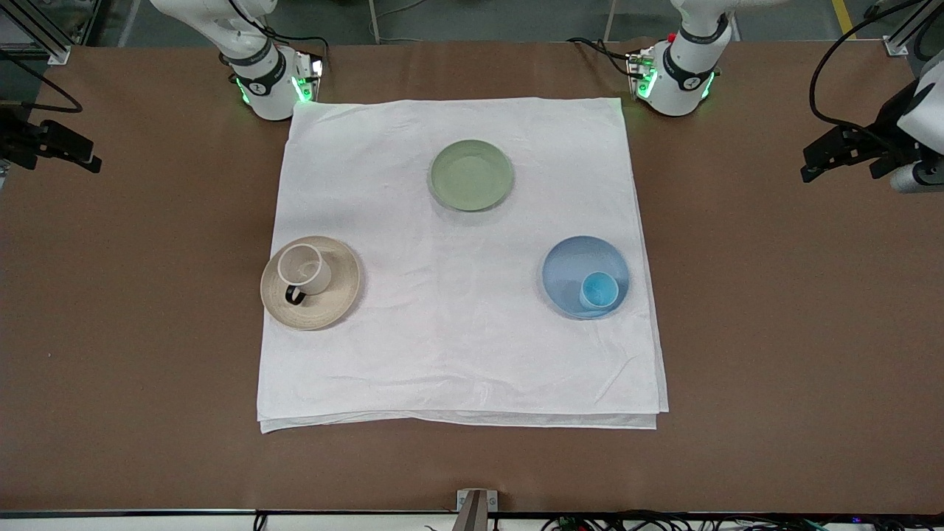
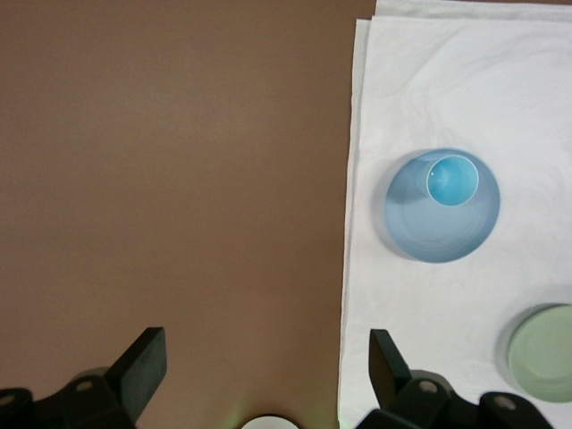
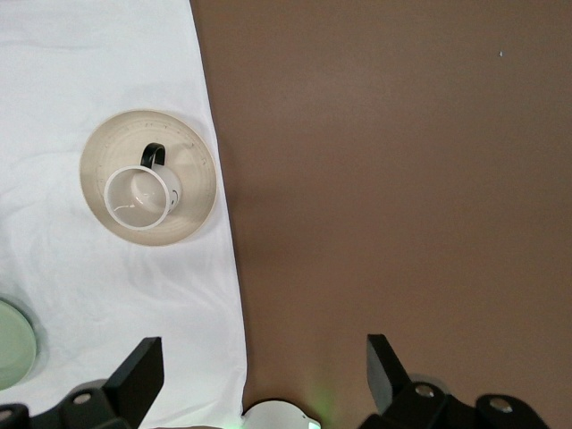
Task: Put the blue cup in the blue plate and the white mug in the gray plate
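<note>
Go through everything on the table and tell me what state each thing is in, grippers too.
blue cup: upright, standing in the blue plate
blue plate: on the white cloth, holding the cup
white mug: upright, on the gray plate
gray plate: on the cloth, holding the mug
green plate: bare, on the cloth
white cloth: spread flat, folded double
left gripper: open, holding nothing
right gripper: open, holding nothing

blue cup [image 1: 598, 289] upright in blue plate [image 1: 568, 269], white mug [image 1: 304, 271] upright on gray plate [image 1: 335, 299], green plate [image 1: 471, 175] bare, all on white cloth [image 1: 457, 354].
</note>
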Available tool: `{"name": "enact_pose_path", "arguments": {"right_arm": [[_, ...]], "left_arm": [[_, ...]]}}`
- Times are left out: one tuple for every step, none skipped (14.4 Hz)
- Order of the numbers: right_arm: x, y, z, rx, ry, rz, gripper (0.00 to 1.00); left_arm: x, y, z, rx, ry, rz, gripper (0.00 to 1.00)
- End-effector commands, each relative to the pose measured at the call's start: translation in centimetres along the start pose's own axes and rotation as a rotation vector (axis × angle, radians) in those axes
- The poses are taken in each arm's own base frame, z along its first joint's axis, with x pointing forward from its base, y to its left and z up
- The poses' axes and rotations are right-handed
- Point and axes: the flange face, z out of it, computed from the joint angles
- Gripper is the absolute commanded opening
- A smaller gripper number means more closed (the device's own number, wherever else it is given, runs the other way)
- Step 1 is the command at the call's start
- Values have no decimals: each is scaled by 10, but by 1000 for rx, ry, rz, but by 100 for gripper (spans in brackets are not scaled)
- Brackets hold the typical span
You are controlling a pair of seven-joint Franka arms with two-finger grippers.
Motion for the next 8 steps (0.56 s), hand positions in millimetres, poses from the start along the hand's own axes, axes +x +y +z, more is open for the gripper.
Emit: {"name": "enact_pose_path", "arguments": {"right_arm": [[-11, -2, -3, 20, 19, -11, 100], [-11, -5, -4, 19, 25, -18, 100], [-12, -6, -6, 19, 31, -21, 100], [-11, -6, -8, 19, 40, -21, 100], [-10, -5, -8, 19, 50, -20, 100], [-9, -4, -9, 19, 60, -18, 100], [-9, -4, -10, 19, 65, -18, 100], [-8, -2, -10, 19, 70, -13, 100]], "left_arm": [[-8, 11, -5, 7, -4, 18, 100], [-7, 12, -8, -3, 5, 22, 100], [-7, 16, -14, -4, 18, 25, 100], [-5, 18, -13, -4, 19, 29, 100], [-2, 15, -10, -2, 13, 28, 100], [-1, 12, -10, -1, 13, 31, 100], [0, 9, -12, -2, 17, 26, 100], [0, 8, -11, 0, 16, 27, 100]]}}
